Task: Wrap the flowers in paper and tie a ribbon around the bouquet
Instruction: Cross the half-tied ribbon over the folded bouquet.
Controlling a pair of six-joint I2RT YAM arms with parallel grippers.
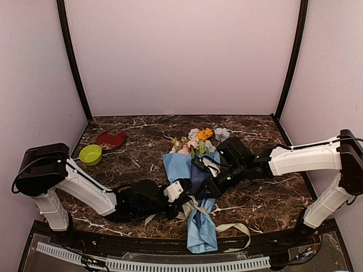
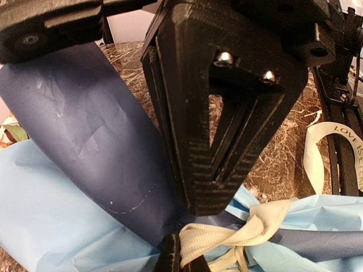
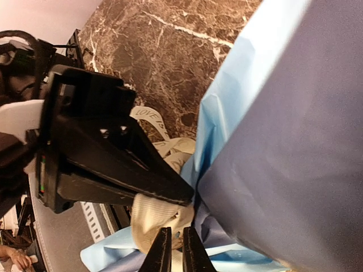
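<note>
Nearest: paper (image 1: 201, 235) tail of the bouquet (image 1: 177, 164) overhangs the table (image 1: 142, 133) at its near edge, about centre. Bundle lies lengthwise toward the far edge, with the flowers (image 1: 198, 140) fanned at its top. Wrapping is thin and crease-prone, so avoid squeezing it. Cream ribbon (image 2: 249, 224) is bunched round the narrow waist, loose end curling by the near edge. It looks floppy and slippery, best taken close to the knot. There the left gripper (image 2: 182, 258) is starting to open. The right gripper (image 3: 176, 252) has its jaws nearly together; it possibly pinches the ribbon, but the view is too tight to tell.
</note>
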